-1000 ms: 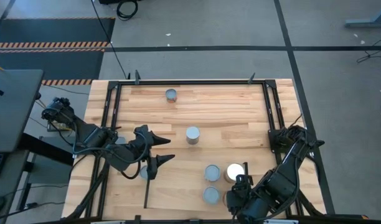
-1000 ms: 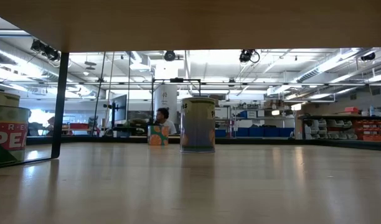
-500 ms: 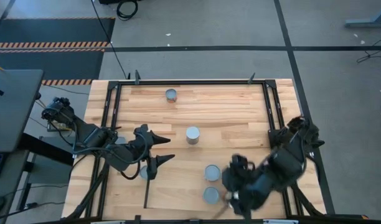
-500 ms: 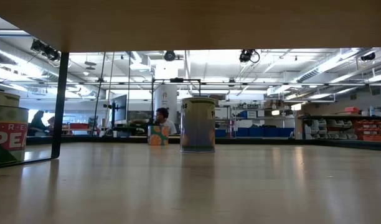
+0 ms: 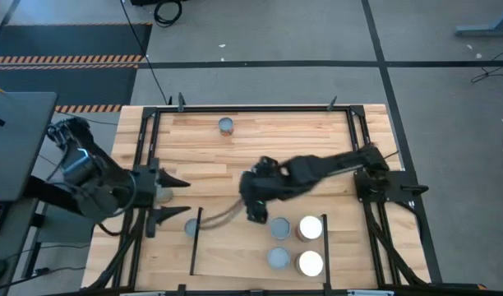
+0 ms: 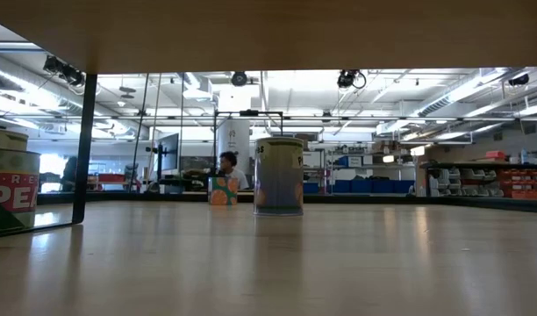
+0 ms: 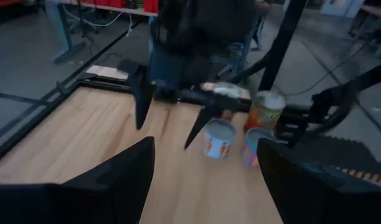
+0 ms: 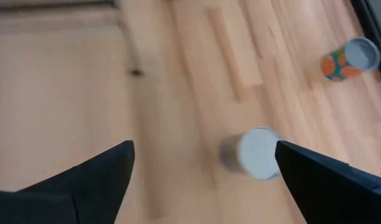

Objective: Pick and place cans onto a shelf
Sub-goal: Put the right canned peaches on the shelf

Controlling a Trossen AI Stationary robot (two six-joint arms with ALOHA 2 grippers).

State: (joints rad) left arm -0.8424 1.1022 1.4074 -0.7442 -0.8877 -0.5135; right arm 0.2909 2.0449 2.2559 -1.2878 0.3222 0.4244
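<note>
My right gripper point(image 5: 253, 201) hangs open above the middle of the table. It hides the grey can there in the high view; the right wrist view shows that can point(image 8: 256, 152) upright on the planks below, untouched. It also shows in the low view point(image 6: 278, 175). An orange-sided can point(image 5: 226, 125) stands near the far edge. Several grey and white cans point(image 5: 279, 228) stand upright on the pale shelf point(image 5: 235, 255) at the near edge. My left gripper point(image 5: 173, 198) is open by the left frame, empty.
A black metal frame point(image 5: 145, 164) borders the table. Another can point(image 5: 190, 228) stands just left of the shelf's left bar. The low view looks under the shelf point(image 6: 268, 35), with a green-labelled can point(image 6: 10, 180) at its left. Bare planks lie between the centre and the far edge.
My right gripper has swung fast from over the shelf's right end, at the near edge, toward the table's centre, uncovering two white cans on the shelf. My left gripper has drawn back toward the table's left edge. No can has moved.
</note>
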